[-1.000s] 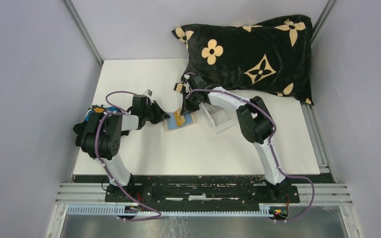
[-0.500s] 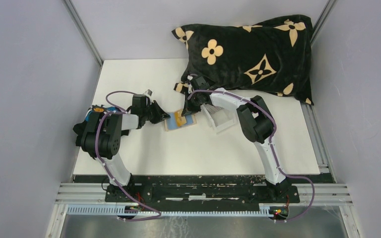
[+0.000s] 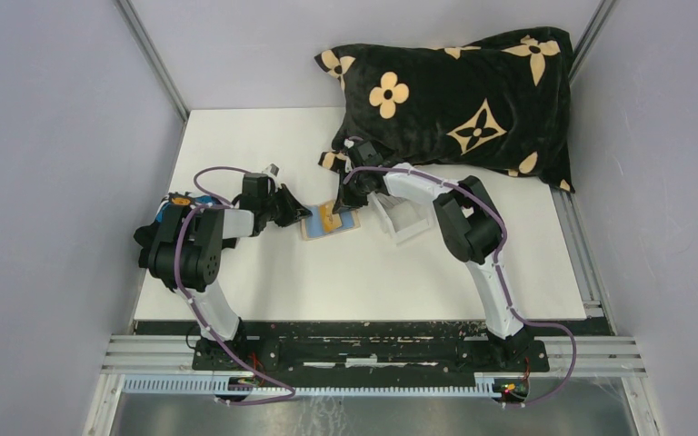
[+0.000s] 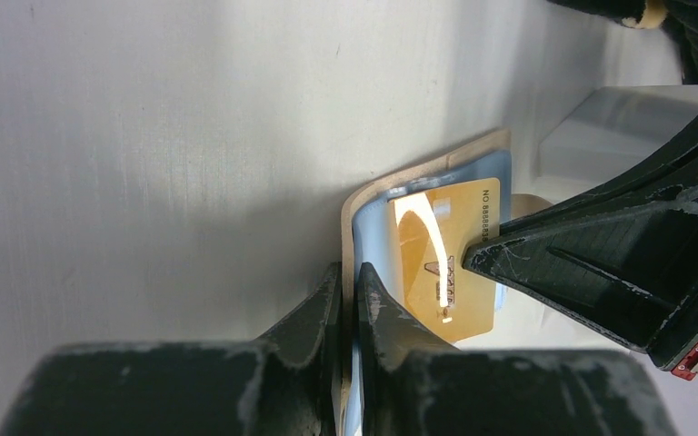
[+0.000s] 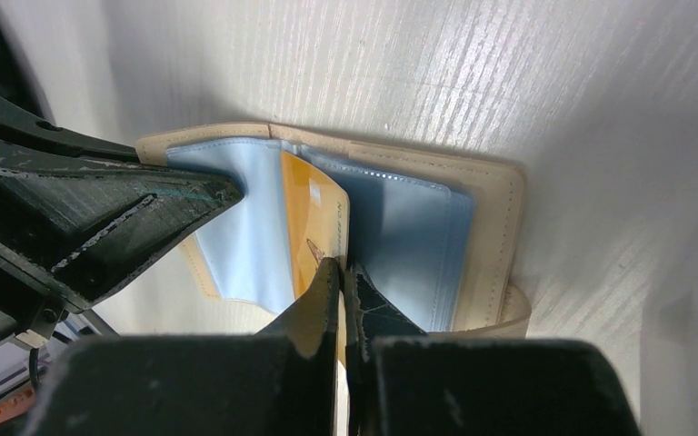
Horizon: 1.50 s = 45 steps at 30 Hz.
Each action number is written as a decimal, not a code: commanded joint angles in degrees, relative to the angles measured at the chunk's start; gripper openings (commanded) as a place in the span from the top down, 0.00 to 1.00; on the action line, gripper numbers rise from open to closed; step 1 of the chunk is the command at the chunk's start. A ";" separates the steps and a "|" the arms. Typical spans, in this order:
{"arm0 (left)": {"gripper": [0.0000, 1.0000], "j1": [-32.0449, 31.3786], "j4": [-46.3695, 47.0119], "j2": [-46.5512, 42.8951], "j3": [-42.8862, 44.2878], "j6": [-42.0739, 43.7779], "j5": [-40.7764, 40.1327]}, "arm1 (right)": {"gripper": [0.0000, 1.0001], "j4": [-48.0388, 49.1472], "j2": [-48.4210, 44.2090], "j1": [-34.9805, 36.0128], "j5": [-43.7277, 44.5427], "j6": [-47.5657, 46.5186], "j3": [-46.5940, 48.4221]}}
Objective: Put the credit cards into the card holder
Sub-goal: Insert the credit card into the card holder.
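While the holder [image 5: 500, 209] lies open on the worktop [image 3: 373, 272], just left of a clear box [image 3: 406, 221], the left claw [image 4: 347, 277] pinches its left edge, jaws nearly shut on it. The right claw [image 5: 338, 268], fully closed, grips the yellow card [image 5: 314, 218], which sits between the holder's blue sleeves [image 5: 236, 236].
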 commanded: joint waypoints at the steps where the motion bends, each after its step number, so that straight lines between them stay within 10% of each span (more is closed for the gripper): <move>1: 0.86 -0.59 -4.98 1.68 -2.23 1.76 -3.28 | 0.99 -2.72 0.07 2.54 4.52 0.35 -2.19; 45: 0.75 -2.39 -18.55 -1.52 2.57 -0.35 -8.63 | 0.99 -1.35 2.17 3.19 -0.67 1.23 -2.98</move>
